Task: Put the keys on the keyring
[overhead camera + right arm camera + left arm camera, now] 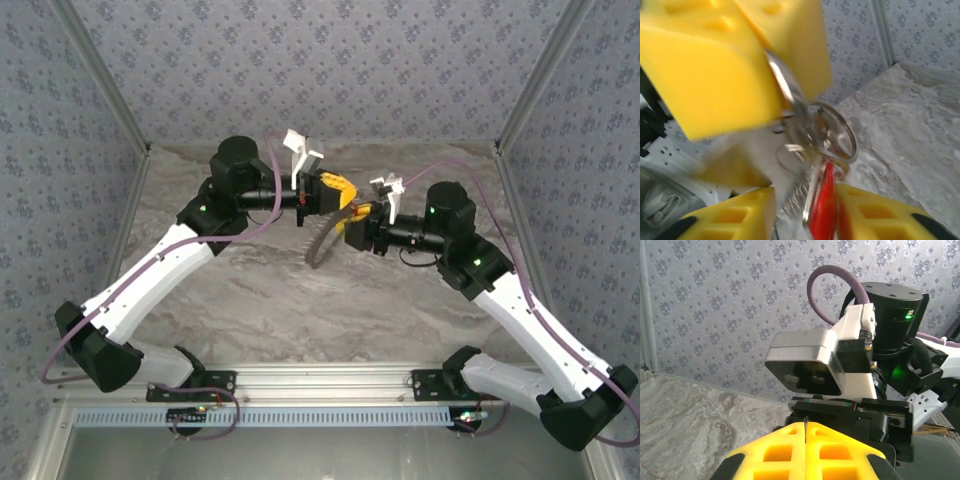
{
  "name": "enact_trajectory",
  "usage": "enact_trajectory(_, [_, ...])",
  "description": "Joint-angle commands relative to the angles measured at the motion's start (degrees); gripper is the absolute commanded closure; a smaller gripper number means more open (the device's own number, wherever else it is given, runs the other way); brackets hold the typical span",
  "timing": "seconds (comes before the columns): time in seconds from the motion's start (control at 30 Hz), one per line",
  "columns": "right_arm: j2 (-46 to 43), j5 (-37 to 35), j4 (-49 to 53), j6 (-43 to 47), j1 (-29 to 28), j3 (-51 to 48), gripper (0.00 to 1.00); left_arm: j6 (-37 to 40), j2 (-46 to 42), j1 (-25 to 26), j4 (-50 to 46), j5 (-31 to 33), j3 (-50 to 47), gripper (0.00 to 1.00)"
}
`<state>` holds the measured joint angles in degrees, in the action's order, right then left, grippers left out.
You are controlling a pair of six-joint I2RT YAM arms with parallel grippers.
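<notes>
Left gripper (805,446) clamped tight on the keyring (790,97). The red-headed key (824,202) dangles at its six o'clock between the right gripper's (806,221) parted jaws. Pinch the head squarely, then thread slowly.

In your right wrist view, blur smears the keyring (792,100) and the key (824,200) (its red head runs off the bottom edge), so you cannot tell whether the key is threaded on. From the top camera both are too small to make out. In your left wrist view the left gripper (805,435) hides all but a thin metal sliver (805,425).
</notes>
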<state>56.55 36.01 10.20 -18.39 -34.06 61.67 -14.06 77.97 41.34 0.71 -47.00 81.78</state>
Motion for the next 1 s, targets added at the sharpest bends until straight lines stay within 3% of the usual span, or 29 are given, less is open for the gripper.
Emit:
enact_trajectory(0.0, [-5.56, 0.59, 5.44, 1.6, 3.44, -1.1, 0.51, -1.05, -1.69, 0.4, 5.06, 0.23, 0.22, 1.0])
enact_trajectory(0.2, [-13.89, 5.33, 5.64, -1.82, 15.04, -2.2, 0.51, -2.26, -2.04, 0.36, 6.3, -1.03, -0.45, 1.0])
enact_trajectory(0.3, [-13.4, 7.19, 1.97, -4.6, 17.53, -0.79, 0.52, -3.09, -2.21, 0.39, 7.79, -1.19, -1.17, 1.0])
enact_trajectory(0.67, [-5.8, 6.87, -15.98, -14.24, 16.03, 0.74, 0.56, -5.75, -2.61, 0.39, 11.92, -1.26, -2.68, 1.0])
enact_trajectory(0.97, [-2.69, 5.96, -19.9, -15.02, 11.4, 0.81, 0.54, -6.48, -2.39, 0.39, 13.12, -1.44, -2.94, 1.0])
